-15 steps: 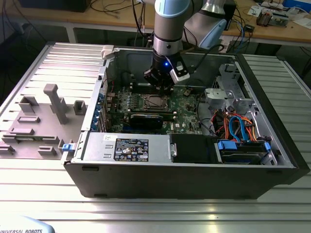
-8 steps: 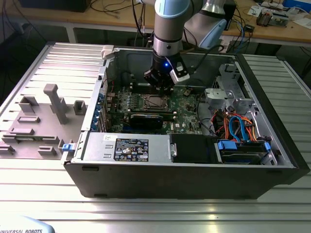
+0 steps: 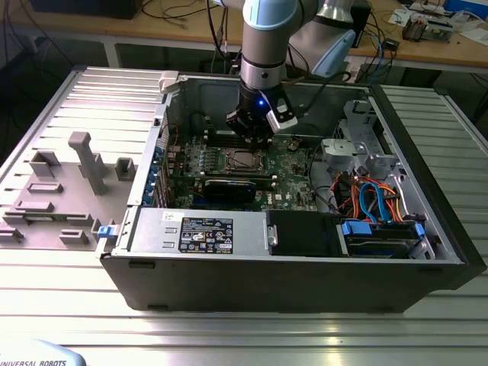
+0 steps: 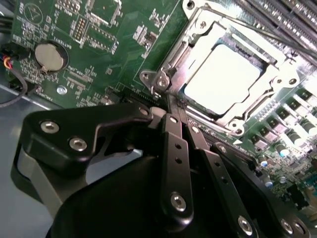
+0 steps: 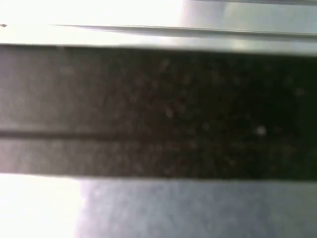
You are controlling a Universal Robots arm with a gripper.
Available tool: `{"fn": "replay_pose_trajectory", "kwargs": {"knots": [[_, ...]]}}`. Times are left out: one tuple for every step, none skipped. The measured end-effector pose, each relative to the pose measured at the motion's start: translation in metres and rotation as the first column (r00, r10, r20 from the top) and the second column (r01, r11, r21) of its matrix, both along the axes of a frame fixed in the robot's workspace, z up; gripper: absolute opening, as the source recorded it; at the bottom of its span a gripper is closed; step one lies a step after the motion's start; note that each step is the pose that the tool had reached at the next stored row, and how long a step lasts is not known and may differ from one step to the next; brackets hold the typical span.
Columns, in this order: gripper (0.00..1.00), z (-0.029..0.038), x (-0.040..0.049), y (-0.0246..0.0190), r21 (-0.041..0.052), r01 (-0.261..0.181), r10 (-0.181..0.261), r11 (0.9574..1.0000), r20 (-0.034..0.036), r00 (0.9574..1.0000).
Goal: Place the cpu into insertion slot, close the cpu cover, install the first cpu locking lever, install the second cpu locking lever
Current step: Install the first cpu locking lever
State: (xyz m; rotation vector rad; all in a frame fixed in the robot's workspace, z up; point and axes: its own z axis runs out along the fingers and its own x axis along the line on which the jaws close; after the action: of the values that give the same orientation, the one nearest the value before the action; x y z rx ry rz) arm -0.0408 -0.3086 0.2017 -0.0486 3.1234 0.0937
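Note:
In the second wrist view the cpu (image 4: 223, 79) lies flat in the insertion slot (image 4: 237, 123), its silver top glaring bright. The cpu cover (image 4: 188, 49) lies down around it, the chip showing through its window. My gripper (image 4: 173, 101) is shut, its black fingers (image 4: 174, 148) pressed together with their tips at one corner of the socket. Whether a lever sits between them I cannot tell. In the exterior view the gripper (image 3: 255, 141) hangs just above the insertion slot (image 3: 245, 160) on the green motherboard (image 3: 293, 164).
The open computer case (image 3: 267, 274) walls in the board. A black card (image 3: 229, 187) lies beside the socket, a power supply (image 3: 198, 229) in front, blue cables (image 3: 374, 202) at the exterior view's right. Memory slots (image 4: 277, 20) and a coin battery (image 4: 49, 55) flank the socket.

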Motion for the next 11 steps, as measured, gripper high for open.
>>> {"fn": "replay_pose_trajectory", "kwargs": {"knots": [[0.11, 0.0001, 0.0, -0.0001, 0.003, 0.0, 0.0, 1.0, 0.0, 1.0], [0.11, 0.0, 0.0, -0.0001, 0.006, 0.0, 0.0, 1.0, 0.0001, 1.0], [0.11, -0.0001, 0.0, 0.0, 0.0103, 0.0, 0.0, 0.9999, 0.0002, 1.0], [0.11, -0.0001, 0.0, 0.0, 0.0145, 0.0, 0.0, 0.9999, 0.0002, 1.0], [0.11, -0.0001, 0.0, 0.0, 0.0204, 0.0, 0.0, 0.9998, 0.0002, 1.0], [0.11, 0.0, 0.0, 0.0001, 0.0231, 0.0, 0.0, 0.9997, 0.0003, 1.0], [0.11, 0.0013, 0.0, 0.0001, 0.0235, 0.0, 0.0, 0.9997, 0.0004, 1.0], [0.11, 0.0031, -0.0001, 0.0, 0.023, 0.0, 0.0, 0.9997, 0.0001, 1.0], [0.11, 0.0045, 0.0, 0.0001, 0.023, 0.0, 0.0, 0.9997, 0.0002, 1.0], [0.11, 0.0058, 0.0, 0.0, 0.0229, 0.0, 0.0, 0.9997, 0.0002, 1.0], [0.11, 0.0058, 0.0, 0.0001, 0.0231, 0.0, 0.0, 0.9997, 0.0002, 1.0]]}}
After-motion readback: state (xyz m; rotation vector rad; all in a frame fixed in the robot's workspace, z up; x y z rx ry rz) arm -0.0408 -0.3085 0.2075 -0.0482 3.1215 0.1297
